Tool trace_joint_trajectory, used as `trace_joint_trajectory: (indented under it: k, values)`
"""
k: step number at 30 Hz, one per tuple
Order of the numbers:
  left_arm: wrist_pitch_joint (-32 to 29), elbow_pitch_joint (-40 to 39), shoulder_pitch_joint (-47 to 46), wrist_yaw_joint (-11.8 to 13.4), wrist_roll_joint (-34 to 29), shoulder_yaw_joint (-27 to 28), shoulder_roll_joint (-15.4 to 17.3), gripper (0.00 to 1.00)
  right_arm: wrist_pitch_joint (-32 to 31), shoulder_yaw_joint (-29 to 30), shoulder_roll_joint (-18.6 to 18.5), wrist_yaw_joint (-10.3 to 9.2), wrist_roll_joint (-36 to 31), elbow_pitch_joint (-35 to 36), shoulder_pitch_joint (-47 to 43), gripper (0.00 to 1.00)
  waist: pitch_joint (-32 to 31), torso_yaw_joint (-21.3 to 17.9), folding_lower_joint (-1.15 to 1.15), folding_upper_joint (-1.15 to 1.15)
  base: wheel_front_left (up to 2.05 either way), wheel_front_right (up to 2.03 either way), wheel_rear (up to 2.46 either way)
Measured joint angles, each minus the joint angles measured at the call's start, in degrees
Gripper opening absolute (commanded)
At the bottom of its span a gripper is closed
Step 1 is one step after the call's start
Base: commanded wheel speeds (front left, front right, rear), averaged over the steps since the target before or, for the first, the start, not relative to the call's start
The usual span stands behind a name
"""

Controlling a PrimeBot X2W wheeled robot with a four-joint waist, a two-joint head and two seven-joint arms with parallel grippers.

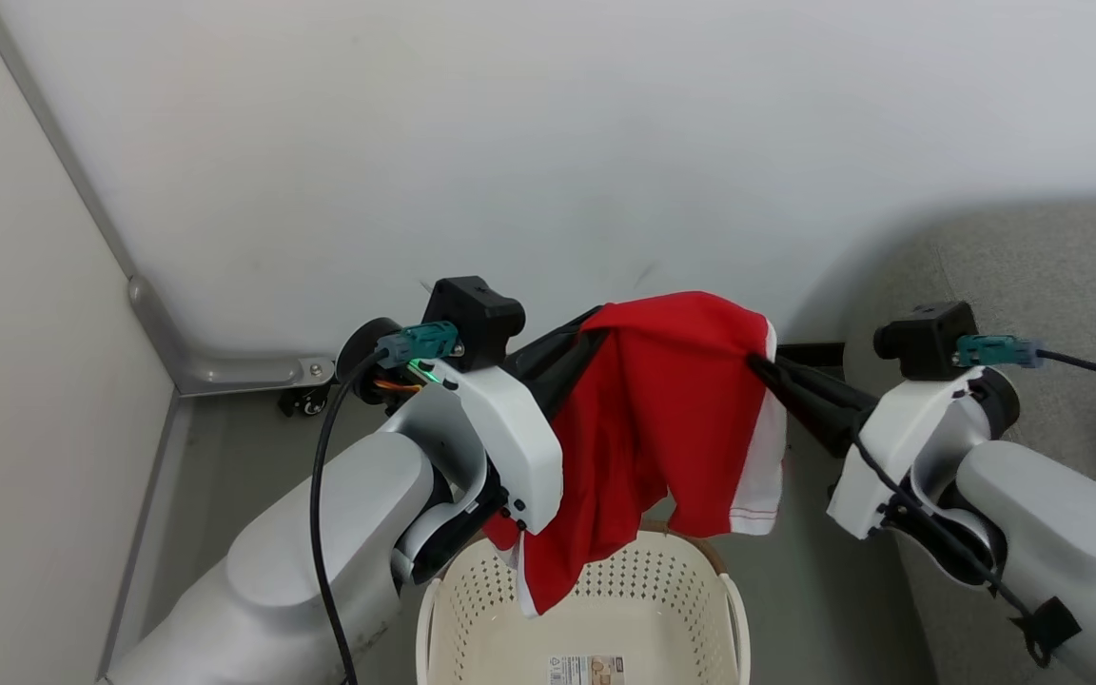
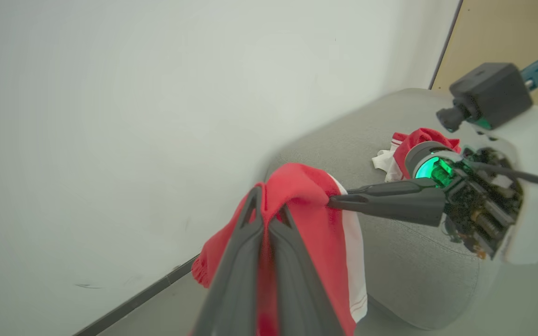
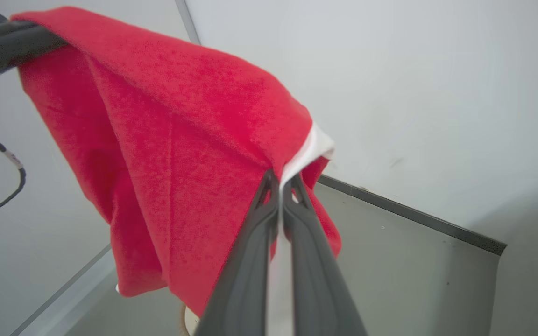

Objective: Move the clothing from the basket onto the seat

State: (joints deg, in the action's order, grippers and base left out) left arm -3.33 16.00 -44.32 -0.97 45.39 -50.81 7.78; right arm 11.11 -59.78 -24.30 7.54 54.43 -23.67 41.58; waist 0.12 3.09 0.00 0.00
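Garment (image 1: 672,409): bright red soft fabric with a white band down one side and thin red stitching near the hem. It hangs in the air, stretched between my two grippers. Its lower tail dips over the far rim of the basket (image 1: 472,590), and it is clear of the seat (image 1: 1033,276). A second red-and-white piece (image 2: 397,154) lies crumpled on the seat, back from its rounded corner.

Left gripper (image 2: 266,207): fingers closed together, pinching the red fold at its top. Right gripper (image 3: 279,184): fingers closed on the white-trimmed edge. Both forearms are raised, wrists angled inward toward each other. My fingers meet the cloth from opposite sides, above the basket and in front of the wall (image 1: 548,143).
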Motion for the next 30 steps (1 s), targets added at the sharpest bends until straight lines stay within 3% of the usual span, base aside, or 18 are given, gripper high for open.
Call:
trace_joint_trajectory:
  k: [4, 5, 8, 9, 10, 23, 30]
  values:
    - [0.5, 0.9, 1.3, 0.4, 0.9, 0.5, 0.0, 0.00, 1.4, 0.9, -2.5, 0.00, 0.5, 0.0, 0.7, 0.00, 0.0, -0.8, 0.00, 0.00, 0.00, 0.00, 0.00]
    - [0.7, 1.1, 1.5, 0.4, 1.0, 0.5, 0.0, 0.04, 1.7, 1.3, -3.0, 0.00, 0.5, 0.2, 1.0, 0.00, 0.0, -1.0, 0.00, 0.00, 0.00, 0.00, 0.00]
    - [1.5, 1.6, 2.0, 0.8, 1.4, 1.0, -0.1, 0.45, 2.3, 2.6, -4.5, 0.01, 0.5, 0.9, 1.5, 0.00, 0.0, -1.8, 0.00, 0.00, 0.00, 0.00, 0.00]
    - [1.8, 1.7, 2.1, 0.8, 1.5, 1.0, -0.1, 0.65, 2.5, 2.9, -5.1, 0.01, 0.5, 1.2, 1.5, 0.00, -0.1, -2.1, 0.00, 0.00, 0.00, 0.00, 0.00]
    - [2.0, 1.7, 2.4, 0.8, 1.5, 1.1, -0.2, 1.00, 2.6, 3.4, -5.6, 0.01, 0.5, 1.4, 1.6, 0.00, -0.1, -2.4, 0.00, 0.00, 0.00, 0.00, 0.00]
    - [5.5, 2.0, 4.0, 0.7, 2.0, 1.1, -0.8, 1.00, 3.1, 9.5, -11.5, 0.00, -0.4, 4.5, 1.8, 0.00, -0.5, -7.2, 0.00, 0.00, 0.00, 0.00, 0.00]
    - [6.0, 2.3, 5.4, -0.8, 1.9, -1.0, -1.8, 1.00, 3.1, 14.9, -14.8, 0.00, -1.1, 6.1, 0.3, 0.00, -0.8, -10.3, 0.00, 0.00, 0.00, 0.00, 0.00]
